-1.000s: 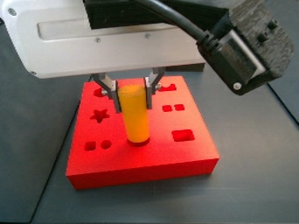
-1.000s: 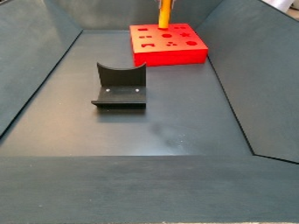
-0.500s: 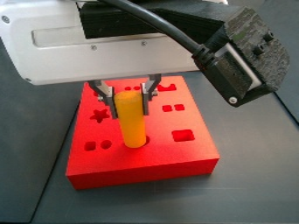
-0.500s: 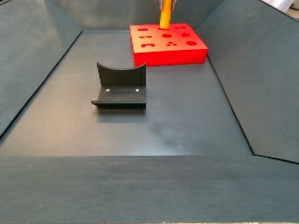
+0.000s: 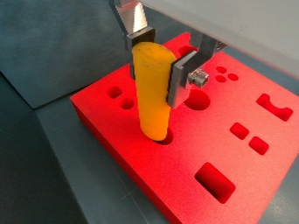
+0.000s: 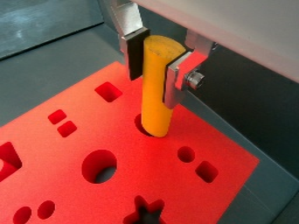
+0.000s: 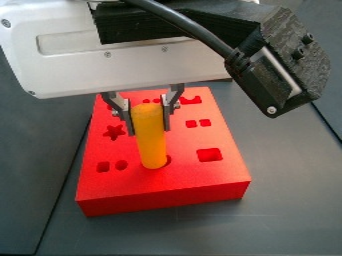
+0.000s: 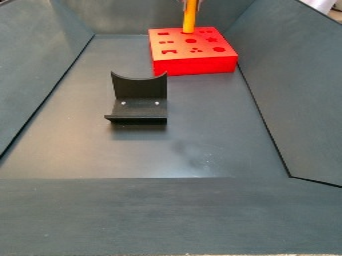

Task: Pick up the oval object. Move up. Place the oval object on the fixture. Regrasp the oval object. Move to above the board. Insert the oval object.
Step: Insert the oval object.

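Observation:
The oval object [image 5: 151, 96] is a yellow-orange peg held upright, and my gripper [image 5: 159, 63] is shut on its upper part, one silver finger [image 6: 177, 77] on each side. Its lower end is at the rim of a recess of the red board [image 5: 128, 162], near the board's middle. Both wrist views show it this way, with the peg [image 6: 156, 96] standing over the board [image 6: 70, 149]. In a side view the gripper [image 7: 150, 113] hangs under the white wrist housing with the peg [image 7: 152, 142] reaching down towards the board [image 7: 167, 188]. The dark fixture [image 8: 136, 98] stands on the floor, apart from the board [image 8: 201, 62].
A thick black cable and a camera block [image 7: 281, 60] hang beside the wrist. Dark sloping walls [image 8: 47, 90] ring the grey floor. Other recesses, among them a star [image 7: 115, 131] and squares [image 7: 209, 154], lie around the peg.
The gripper has moved sideways a little with the peg, whose lower end is still at the board's recess. In the last half second almost nothing moved.

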